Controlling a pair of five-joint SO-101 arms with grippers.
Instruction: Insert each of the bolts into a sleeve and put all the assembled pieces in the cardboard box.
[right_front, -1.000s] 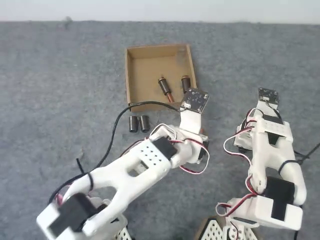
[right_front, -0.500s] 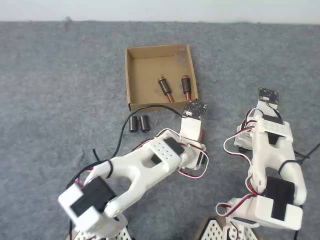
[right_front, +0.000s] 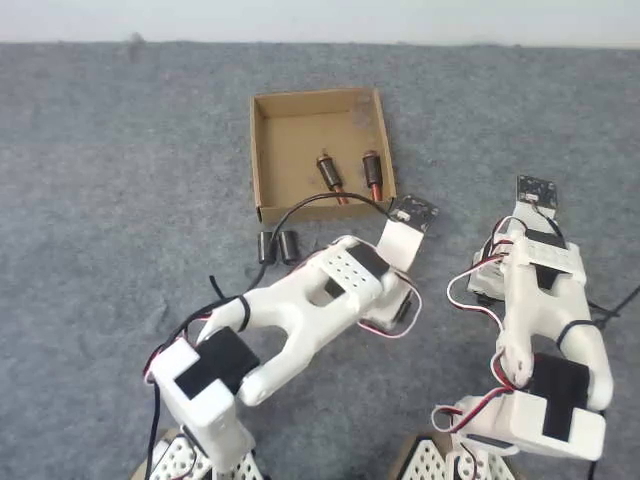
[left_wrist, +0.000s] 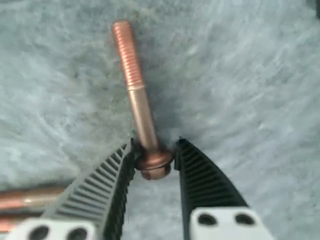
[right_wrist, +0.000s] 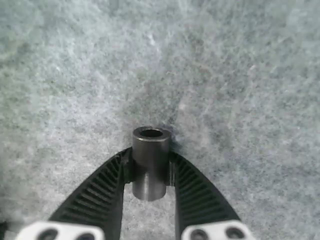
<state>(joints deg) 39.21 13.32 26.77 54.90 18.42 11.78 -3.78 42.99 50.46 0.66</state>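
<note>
My left gripper (left_wrist: 154, 146) is part open around the head of a copper bolt (left_wrist: 134, 80), whose threaded end points away over the grey carpet. My right gripper (right_wrist: 150, 156) is shut on a black sleeve (right_wrist: 151, 137), held upright with its open bore showing. In the high view the left arm (right_front: 345, 280) stretches to just right of the cardboard box (right_front: 261, 150), and the right arm (right_front: 540, 270) stands at the right. Two assembled pieces (right_front: 331, 176) (right_front: 373, 175) lie inside the box. Two loose black sleeves (right_front: 267, 245) (right_front: 290, 243) stand in front of the box.
Two more copper bolts (left_wrist: 25, 196) lie on the carpet beside my left gripper. A black cable (right_front: 300, 205) loops from the left arm over the box's front wall. Grey carpet (right_front: 120, 200) covers the table, and a pale wall edges the far side.
The left arm has lowered and turned its gripper. The right arm has not moved.
</note>
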